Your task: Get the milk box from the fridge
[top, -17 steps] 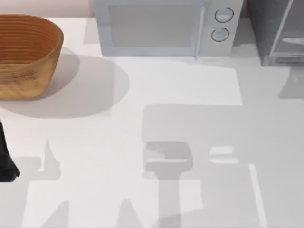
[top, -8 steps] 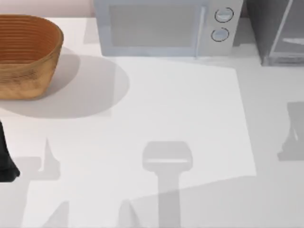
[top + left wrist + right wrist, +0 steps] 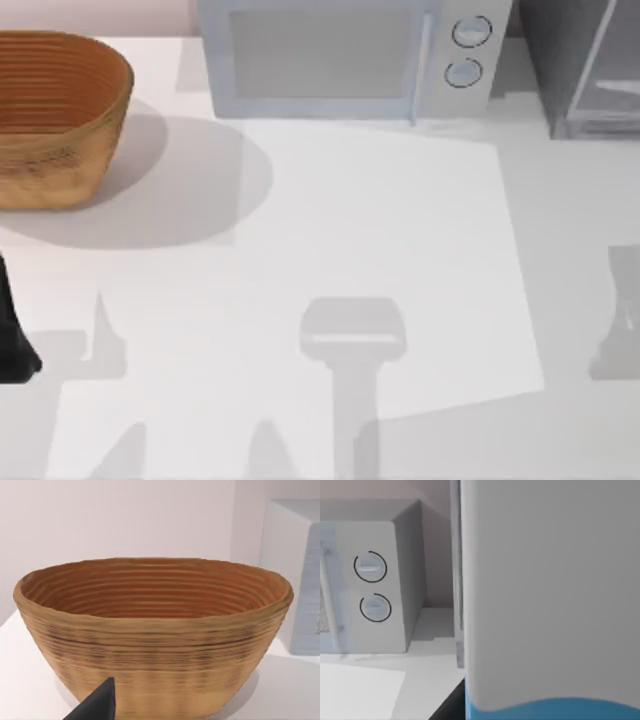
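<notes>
Right gripper is working at the table's right side, by the fridge, and whether it is gripping anything I cannot tell. The milk box is sitting right up against that arm's wrist camera, its white face and a strip of blue taking up most of the right wrist view. A box sitting that close is probably in the gripper's reach or grasp, though that is only my guess. The microwave is standing off beside it. The left gripper is idling at the table's left edge, facing the basket, likely kept there to leave room. Its state I cannot tell either.
</notes>
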